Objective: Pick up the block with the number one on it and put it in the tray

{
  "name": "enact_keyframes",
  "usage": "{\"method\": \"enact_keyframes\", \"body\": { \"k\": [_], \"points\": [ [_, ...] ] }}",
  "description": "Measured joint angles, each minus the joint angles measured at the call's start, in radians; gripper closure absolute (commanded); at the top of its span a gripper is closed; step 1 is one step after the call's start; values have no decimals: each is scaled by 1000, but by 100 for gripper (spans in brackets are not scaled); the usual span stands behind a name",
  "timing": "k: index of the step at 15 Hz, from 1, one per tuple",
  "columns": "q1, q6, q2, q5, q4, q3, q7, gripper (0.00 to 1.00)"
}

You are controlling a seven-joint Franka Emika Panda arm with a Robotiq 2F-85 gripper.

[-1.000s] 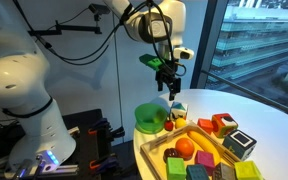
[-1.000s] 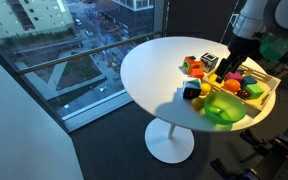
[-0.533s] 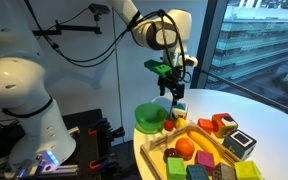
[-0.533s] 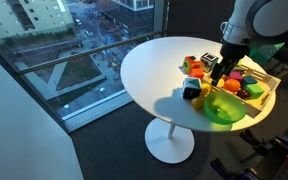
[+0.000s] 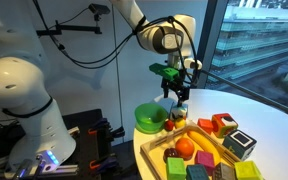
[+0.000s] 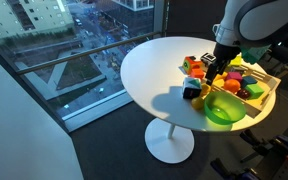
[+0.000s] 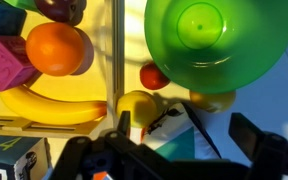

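- Hanging just above the block with the number one (image 5: 180,108), the gripper (image 5: 174,93) has its jaws apart and holds nothing; the coming move looks like a nearly straight drop.
- In the wrist view the block (image 7: 172,125) lies between the two fingers, a little toward one of them, so a small sideways correction seems wise before closing.
- Being a cube, the block has no long axis. Its faces look turned somewhat off the line between the fingers, though the arm hides part of it, so I cannot be sure.
- The block sits on the round table (image 5: 264,115) near the edge that faces the robot's base, in the gap between the green bowl (image 5: 149,118) and the nearest corner of the tray (image 5: 156,148).
- Crowding is the main risk: in the wrist view a small red piece (image 7: 154,77) and a yellow piece (image 7: 134,105) lie just beside the block, and the bowl's rim (image 7: 214,45) is close behind them. A finger could nudge any of these.
- The tray's wall (image 7: 114,60) stands just to one side, with an orange (image 7: 56,50) and a banana (image 7: 49,108) inside it, so the carry should be short, over the low rim.
- The black-framed cube (image 5: 239,145) stands toward the far side of the tray, out of the way.
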Motion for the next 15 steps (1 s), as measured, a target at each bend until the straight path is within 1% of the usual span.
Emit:
{"method": "enact_keyframes", "body": {
  "k": [9, 11, 15],
  "points": [
    [1, 10, 4, 1, -3, 2, 0, 0],
    [2, 39, 14, 1, -6, 4, 0, 0],
    [6, 132, 53, 10, -7, 15, 0, 0]
  ]
}}
